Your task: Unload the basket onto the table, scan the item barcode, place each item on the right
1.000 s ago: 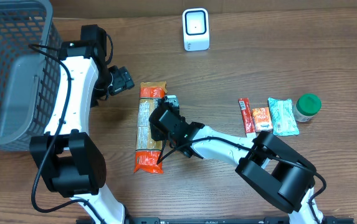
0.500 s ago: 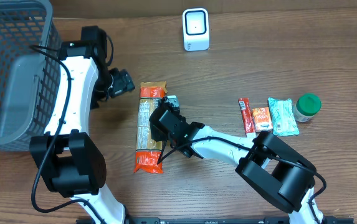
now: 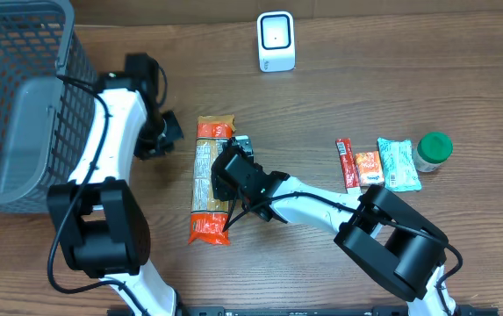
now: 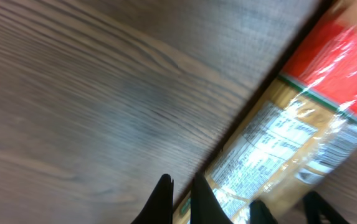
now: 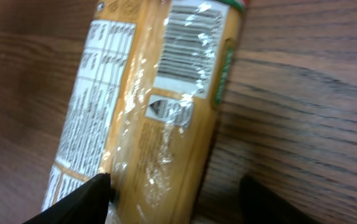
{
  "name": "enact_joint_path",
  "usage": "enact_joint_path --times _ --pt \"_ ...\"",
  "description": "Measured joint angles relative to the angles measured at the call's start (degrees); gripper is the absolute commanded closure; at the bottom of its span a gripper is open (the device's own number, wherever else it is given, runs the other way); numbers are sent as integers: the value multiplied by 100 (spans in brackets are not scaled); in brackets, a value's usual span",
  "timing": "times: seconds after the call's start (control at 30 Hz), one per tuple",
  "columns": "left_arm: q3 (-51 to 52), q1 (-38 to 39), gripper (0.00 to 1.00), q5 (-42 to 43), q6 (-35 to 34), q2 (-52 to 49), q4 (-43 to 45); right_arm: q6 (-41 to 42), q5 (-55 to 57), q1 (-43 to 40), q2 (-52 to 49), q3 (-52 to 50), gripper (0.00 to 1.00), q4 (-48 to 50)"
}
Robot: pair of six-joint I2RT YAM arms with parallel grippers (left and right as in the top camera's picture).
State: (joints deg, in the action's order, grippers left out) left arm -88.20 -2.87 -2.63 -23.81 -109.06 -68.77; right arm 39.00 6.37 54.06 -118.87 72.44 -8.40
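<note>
A long clear pack of pasta (image 3: pixel 205 189) with red-orange ends lies lengthwise on the wooden table. Its barcode (image 5: pixel 187 37) faces up in the right wrist view. My right gripper (image 3: pixel 226 167) sits over the pack's upper half. In its wrist view this gripper (image 5: pixel 175 183) is open and straddles the pack's right edge: the left finger touches the wrap, the right one stands apart over bare wood. My left gripper (image 3: pixel 170 130) hangs just left of the pack's top end. Seen from its wrist, it (image 4: pixel 181 182) is shut on nothing, beside the pack's edge (image 4: pixel 290 130). The white scanner (image 3: pixel 276 41) stands at the back.
A grey mesh basket (image 3: pixel 14 96) fills the far left. At the right lie a red stick pack (image 3: pixel 346 164), an orange packet (image 3: pixel 368 167), a teal packet (image 3: pixel 398 164) and a green-lidded jar (image 3: pixel 433 151).
My left gripper has snapped shut, and its arm has shifted a little. The right gripper's jaws have spread wider at the pasta pack, which has stayed put.
</note>
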Motion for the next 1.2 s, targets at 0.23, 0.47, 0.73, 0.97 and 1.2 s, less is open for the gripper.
enact_joint_path --times 0.23,0.47,0.73,0.97,1.2 --pt "1163 343 96 157 31 0 852 -120 -769 -284 31 0 34 -72" --pt "1755 706 96 221 42 0 1375 -155 -1720 -855 151 0 33 -507" --pt "1777 1058 96 317 42 0 1484 -153 -1963 -1161 361 0 33 -763" --pt "1779 1368 84 374 46 0 1641 -153 -2011 -1154 374 0 33 -774" --pt "1779 1386 82 400 46 0 1722 -155 -2013 -1154 374 0 33 -887"
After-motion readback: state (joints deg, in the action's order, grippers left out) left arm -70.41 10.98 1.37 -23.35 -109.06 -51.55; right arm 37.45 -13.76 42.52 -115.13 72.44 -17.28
